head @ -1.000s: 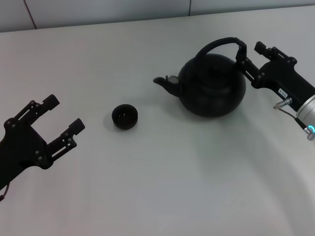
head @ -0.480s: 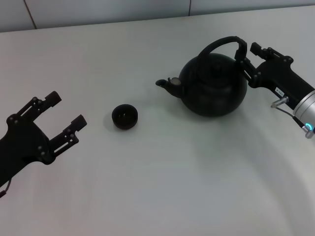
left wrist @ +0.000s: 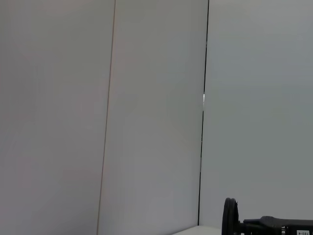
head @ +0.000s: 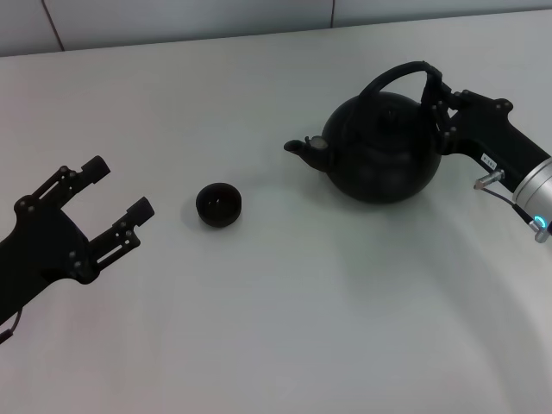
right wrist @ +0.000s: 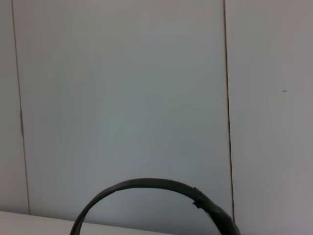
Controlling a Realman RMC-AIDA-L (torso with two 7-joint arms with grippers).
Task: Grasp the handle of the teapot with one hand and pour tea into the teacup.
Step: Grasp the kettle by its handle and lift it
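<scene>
The matte-black teapot (head: 379,159) stands at the right of the white table, spout pointing left toward the teacup (head: 218,203), a tiny black bowl-like cup a short way off. My right gripper (head: 438,97) is shut on the thicker right side of the arched handle (head: 398,73). The handle's arch also shows in the right wrist view (right wrist: 146,187). My left gripper (head: 121,185) is open and empty at the left, apart from the teacup. In the left wrist view, the handle (left wrist: 230,221) shows edge-on at the bottom with the right gripper beside it.
The white table (head: 285,310) stretches under everything. A pale panelled wall (head: 172,17) runs along its far edge.
My right gripper has closed on the handle, and the teapot has shifted right with its spout farther from the teacup. The left gripper has crept slightly right.
</scene>
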